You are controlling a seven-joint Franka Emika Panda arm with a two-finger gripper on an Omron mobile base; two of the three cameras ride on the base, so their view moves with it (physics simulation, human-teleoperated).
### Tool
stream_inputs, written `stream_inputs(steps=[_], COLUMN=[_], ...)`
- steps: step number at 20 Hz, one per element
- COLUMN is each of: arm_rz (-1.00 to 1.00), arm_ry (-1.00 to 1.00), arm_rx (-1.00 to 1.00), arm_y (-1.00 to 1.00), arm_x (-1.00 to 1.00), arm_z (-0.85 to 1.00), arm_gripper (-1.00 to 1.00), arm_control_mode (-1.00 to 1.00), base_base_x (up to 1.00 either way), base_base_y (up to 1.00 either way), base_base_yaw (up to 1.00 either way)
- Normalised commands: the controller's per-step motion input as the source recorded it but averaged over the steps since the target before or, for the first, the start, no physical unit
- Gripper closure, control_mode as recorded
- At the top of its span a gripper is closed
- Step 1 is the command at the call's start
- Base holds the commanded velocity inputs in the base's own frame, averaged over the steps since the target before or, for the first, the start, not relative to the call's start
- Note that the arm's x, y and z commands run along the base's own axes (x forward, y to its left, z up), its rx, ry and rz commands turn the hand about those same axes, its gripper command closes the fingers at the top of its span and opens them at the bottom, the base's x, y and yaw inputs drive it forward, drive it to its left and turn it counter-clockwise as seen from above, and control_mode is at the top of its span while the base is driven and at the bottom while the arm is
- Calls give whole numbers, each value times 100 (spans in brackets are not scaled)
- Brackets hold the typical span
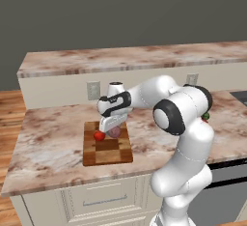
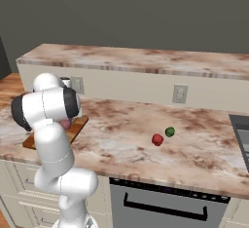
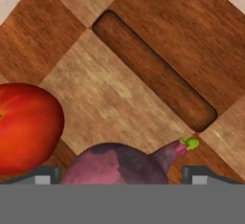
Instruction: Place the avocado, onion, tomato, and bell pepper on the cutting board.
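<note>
Onion (image 3: 115,163): on cutting board (image 3: 158,31), between the spread fingertips (image 3: 45,174) of gripper (image 1: 112,127), released. Tomato (image 3: 26,125): on board, just beside onion. Bell pepper (image 2: 157,139), avocado (image 2: 169,132): off board, close together on counter (image 2: 204,149), likely next.

We see a home kitchen: a long counter (image 2: 194,139) of brown-veined marble runs over cream cabinet drawers (image 1: 101,198). Behind the counter stands a low wall with two electric outlets (image 2: 180,94) and a raised marble ledge (image 1: 135,58) on top. Below the counter's front edge is a steel oven with a dark handle (image 2: 165,205).
</note>
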Motion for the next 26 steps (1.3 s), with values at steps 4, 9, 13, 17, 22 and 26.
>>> stream_inputs(steps=[4,9,13,17,22,26], arm_rz=[0,0,0,0,0,0], arm_ry=[0,0,-1,-3,-2,-3], arm_rx=[0,0,0,0,0,0], arm_y=[0,0,0,0,-8,-32], arm_x=[0,-10,-17,-16,-39,-80], arm_z=[0,28,54,66,57,50], arm_gripper=[-100,-100,-100,-100,-100,-100], arm_control_mode=[-100,-100,-100,-100,-100,-100], base_base_x=[0,0,0,0,0,0], base_base_y=[0,0,0,0,0,0], base_base_yaw=[0,0,0,0,0,0])
